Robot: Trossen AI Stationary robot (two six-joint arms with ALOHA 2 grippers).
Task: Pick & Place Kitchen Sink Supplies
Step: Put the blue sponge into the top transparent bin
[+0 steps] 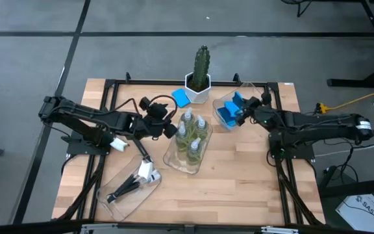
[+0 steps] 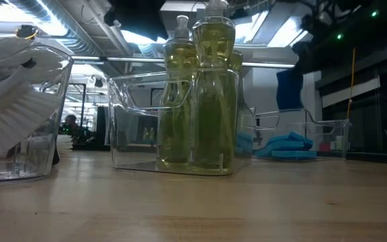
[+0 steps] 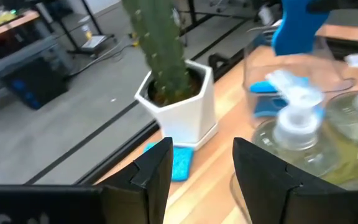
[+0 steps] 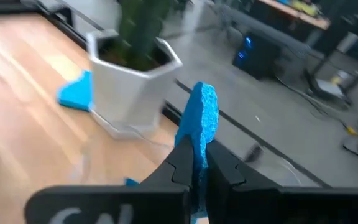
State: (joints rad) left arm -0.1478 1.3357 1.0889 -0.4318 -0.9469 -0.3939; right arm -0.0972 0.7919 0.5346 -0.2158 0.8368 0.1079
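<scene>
The cactus in its white pot at the far edge of the table is taken as the reference point. A loose blue sponge lies flat on the wood just to the left of the pot, touching or nearly touching its base. The left gripper is positioned in front of and slightly left of the cactus, close to the bottles; its fingers are seen parted, with nothing between them. The clear bottles of yellow-green liquid stand upright in a clear tray directly in front of the cactus. A second clear tray, well in front of and to the left of the cactus, holds the black-handled brushes with white heads.

The right gripper is positioned to the right of the cactus, above a third clear tray. Its fingers are closed on a blue sponge, which is held on edge, clear of the table. Further blue sponges are seen lying inside that same tray, just below the held one
</scene>
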